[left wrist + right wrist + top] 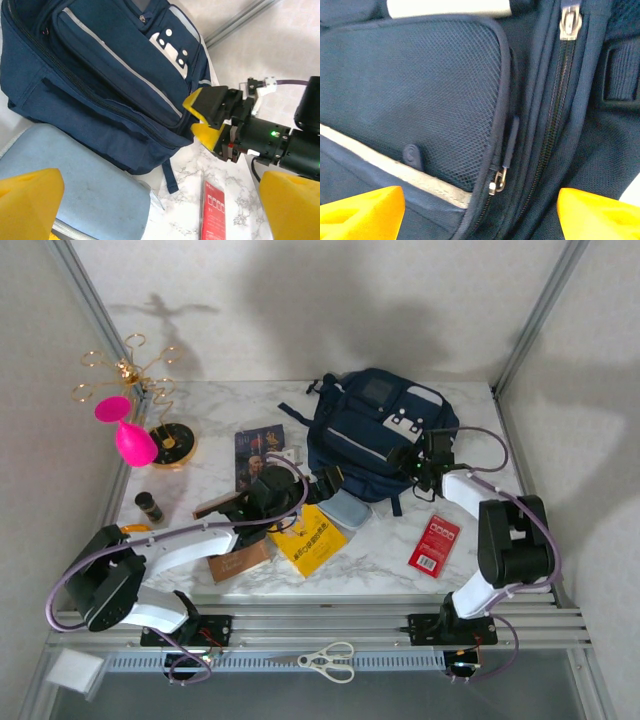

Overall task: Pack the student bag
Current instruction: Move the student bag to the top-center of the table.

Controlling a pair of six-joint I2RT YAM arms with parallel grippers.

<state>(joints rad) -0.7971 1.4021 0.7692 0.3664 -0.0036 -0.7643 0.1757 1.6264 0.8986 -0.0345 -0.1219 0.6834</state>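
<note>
Right gripper (480, 205): jaws wide apart, one yellow pad (362, 212) in each lower corner of my right wrist view, nothing held. Between the pads I see only navy cloth of the student bag (365, 425). It is a mesh-faced pocket with a small zip pull (497, 181) at its lower corner. Beside that, a longer zip track runs up to a metal slider (568, 22). From the left wrist camera, the right gripper's tips sit against the bag's right flank. I cannot tell whether they press the fabric.

Left gripper (160, 200): open just as wide and empty. It hangs above a grey-blue pencil case (85, 185), which lies against the bag's near edge. A red packet (212, 210) lies flat on the marble just right of the case.

Top view: the bag lies flat, front pocket up, at the far middle of the marble table (385, 560). The right gripper is at its right side, the left one near its near-left corner. A yellow book (310, 538) lies just beside the pencil case. Scissors (328, 660) rest on the rail in front of the arm bases.
</note>
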